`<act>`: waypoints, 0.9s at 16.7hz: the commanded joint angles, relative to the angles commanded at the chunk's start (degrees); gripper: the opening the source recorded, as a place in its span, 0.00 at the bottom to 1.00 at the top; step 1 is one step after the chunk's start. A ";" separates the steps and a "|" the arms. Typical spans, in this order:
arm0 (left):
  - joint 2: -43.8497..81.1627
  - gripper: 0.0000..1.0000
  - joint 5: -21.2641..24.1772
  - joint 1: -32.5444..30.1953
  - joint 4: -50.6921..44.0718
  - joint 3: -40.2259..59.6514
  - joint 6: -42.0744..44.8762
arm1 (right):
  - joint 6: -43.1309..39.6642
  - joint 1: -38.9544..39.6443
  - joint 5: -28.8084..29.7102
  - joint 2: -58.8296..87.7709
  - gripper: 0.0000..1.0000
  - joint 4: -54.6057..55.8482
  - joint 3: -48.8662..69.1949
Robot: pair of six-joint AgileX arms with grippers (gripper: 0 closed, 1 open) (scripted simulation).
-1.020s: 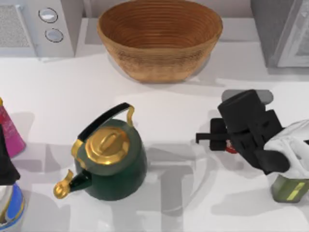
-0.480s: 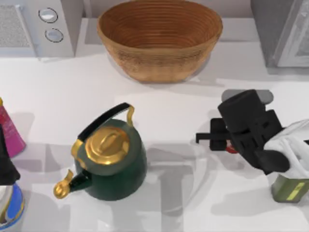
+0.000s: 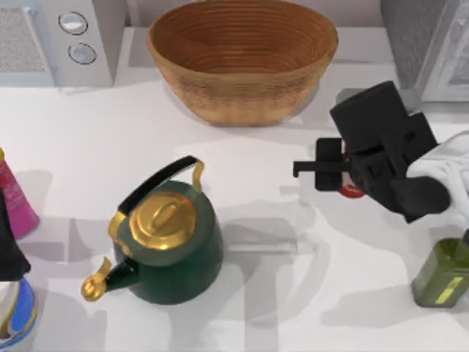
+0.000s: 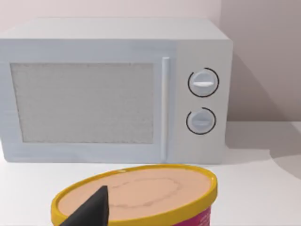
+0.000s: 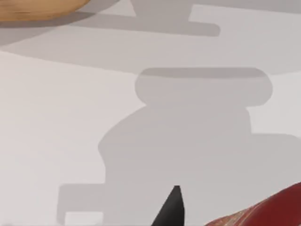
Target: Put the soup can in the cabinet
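Counter: white table [image 3: 242, 147], cabinet [image 3: 432, 44] at upper right.
Can: soup can [image 3: 352, 190] at right-centre, pinched by the right gripper [image 3: 344, 176].
Left gripper: parked at lower left; fingers can't be told.
Risk: slipping if the pinch is shallow.

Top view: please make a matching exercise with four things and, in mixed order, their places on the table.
Things:
1. dark green kettle with gold lid
2. woven brown basket
3. olive-green bottle
4. red soup can

Places:
a. back, middle
b. under the right gripper
c. front, left of middle
d. front right corner

Pairs: 1-c, 2-a, 3-d, 4-b
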 joint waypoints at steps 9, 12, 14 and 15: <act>0.00 1.00 0.00 0.00 0.00 0.00 0.00 | -0.33 -0.25 -0.28 -9.66 0.00 -22.10 11.40; 0.00 1.00 0.00 0.00 0.00 0.00 0.00 | -0.33 -0.25 -0.28 -9.66 0.00 -22.10 11.40; 0.00 1.00 0.00 0.00 0.00 0.00 0.00 | -0.26 -0.13 -0.34 -9.52 0.00 -21.89 11.27; 0.00 1.00 0.00 0.00 0.00 0.00 0.00 | -0.54 -0.24 -0.80 -10.16 0.00 -21.45 11.03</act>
